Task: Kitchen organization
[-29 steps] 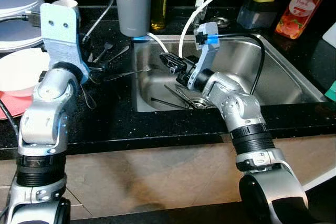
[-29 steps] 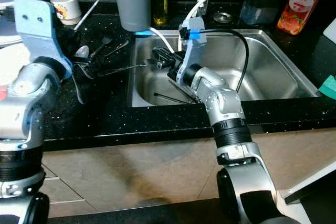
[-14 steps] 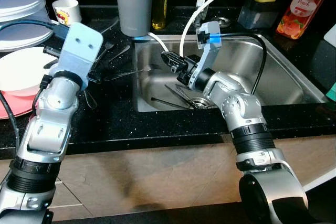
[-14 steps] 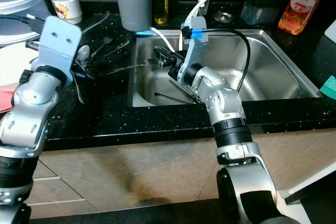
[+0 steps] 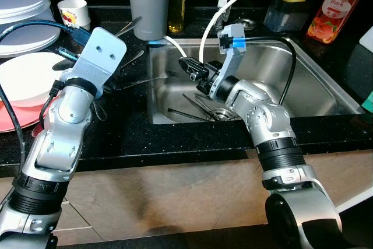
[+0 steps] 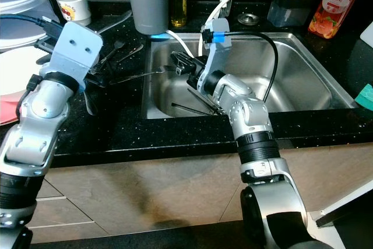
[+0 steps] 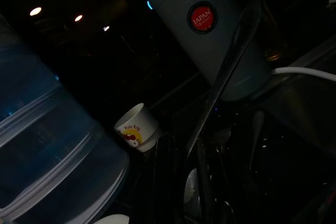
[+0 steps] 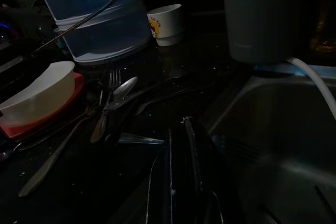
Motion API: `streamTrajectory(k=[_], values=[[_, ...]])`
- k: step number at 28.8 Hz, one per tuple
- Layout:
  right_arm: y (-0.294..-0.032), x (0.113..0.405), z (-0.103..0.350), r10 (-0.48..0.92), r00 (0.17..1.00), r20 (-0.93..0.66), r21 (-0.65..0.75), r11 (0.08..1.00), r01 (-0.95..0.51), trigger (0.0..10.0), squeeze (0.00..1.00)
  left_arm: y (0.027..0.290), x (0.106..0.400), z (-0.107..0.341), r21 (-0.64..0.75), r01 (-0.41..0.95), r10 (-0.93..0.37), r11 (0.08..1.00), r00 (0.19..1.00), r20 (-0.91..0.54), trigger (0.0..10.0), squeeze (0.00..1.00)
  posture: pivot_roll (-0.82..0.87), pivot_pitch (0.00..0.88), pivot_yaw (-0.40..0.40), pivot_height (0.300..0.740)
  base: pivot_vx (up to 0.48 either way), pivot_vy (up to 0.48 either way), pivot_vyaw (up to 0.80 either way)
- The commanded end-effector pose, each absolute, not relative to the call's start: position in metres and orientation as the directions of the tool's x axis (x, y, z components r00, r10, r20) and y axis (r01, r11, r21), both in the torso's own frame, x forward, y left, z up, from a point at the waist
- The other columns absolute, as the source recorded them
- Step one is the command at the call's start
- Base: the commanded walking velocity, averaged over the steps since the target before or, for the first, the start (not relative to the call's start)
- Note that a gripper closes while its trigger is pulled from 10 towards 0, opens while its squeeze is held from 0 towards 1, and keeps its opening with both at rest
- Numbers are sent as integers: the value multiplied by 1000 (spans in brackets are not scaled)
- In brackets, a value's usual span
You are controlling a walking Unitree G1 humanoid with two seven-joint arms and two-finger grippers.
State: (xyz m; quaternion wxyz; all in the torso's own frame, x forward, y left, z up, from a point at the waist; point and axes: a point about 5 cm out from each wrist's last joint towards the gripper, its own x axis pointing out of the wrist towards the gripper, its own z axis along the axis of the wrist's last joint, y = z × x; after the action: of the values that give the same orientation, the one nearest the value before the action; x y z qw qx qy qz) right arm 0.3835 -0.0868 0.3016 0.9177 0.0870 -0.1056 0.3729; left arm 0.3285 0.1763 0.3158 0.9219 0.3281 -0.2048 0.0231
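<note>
**Cutlery handling: thin steel, slick, grab mid-handle**

Utensils in the sink basin near the drain: long thin metal pieces lying flat on wet-looking steel. Judgement: light, rigid, slippery, low profile, so hard to get fingers under. Best bet is pinching across the handle near its middle, or lifting at an end that overhangs another piece.

Right end effector sits at the sink's left rim, above the basin. Its black fingers look pressed together in the right wrist view, with nothing visible between them.

Left end effector is hidden behind its wrist plate in the head views; cannot tell its finger spacing. In the left wrist view a long thin utensil runs out along the finger line, possibly held, not certain.

Cutlery pile on the black tabletop left of the sink: fork, spoons, overlapping. Tangled, so pulling one will likely drag neighbours.

Further back: grey tumbler, small white cup, stacked plastic containers at left. Cup is fragile; keep swings clear.
</note>
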Motion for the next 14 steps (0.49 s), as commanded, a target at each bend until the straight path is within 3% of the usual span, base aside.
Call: streamTrajectory(k=[1,3,4,6,8,14], values=[[-85,382,307,672,688,274,70,699,-712,10000,0,179,329,311,592,-166,-88,789,922,377,0,0,-11,174,-23,740,0,0,0],[-85,382,307,669,688,280,75,699,-711,10000,0,182,332,310,251,-55,-36,966,938,345,0,0,-11,174,-24,740,0,0,0],[-85,383,308,667,689,284,79,700,-710,10000,0,180,333,310,42,41,-53,998,936,349,0,0,-11,174,-24,740,0,0,0],[-85,383,309,662,691,291,85,701,-708,10000,0,176,333,315,-214,174,-77,961,915,396,0,0,-11,174,-24,740,0,0,0],[-85,383,309,662,691,291,85,701,-708,10000,0,176,333,315,-214,174,-77,961,915,396,0,0,-11,174,-24,740,0,0,0],[-88,382,318,629,695,347,113,708,-697,10000,0,164,324,322,-372,491,-254,788,810,529,0,0,-12,167,-23,740,0,0,0]])
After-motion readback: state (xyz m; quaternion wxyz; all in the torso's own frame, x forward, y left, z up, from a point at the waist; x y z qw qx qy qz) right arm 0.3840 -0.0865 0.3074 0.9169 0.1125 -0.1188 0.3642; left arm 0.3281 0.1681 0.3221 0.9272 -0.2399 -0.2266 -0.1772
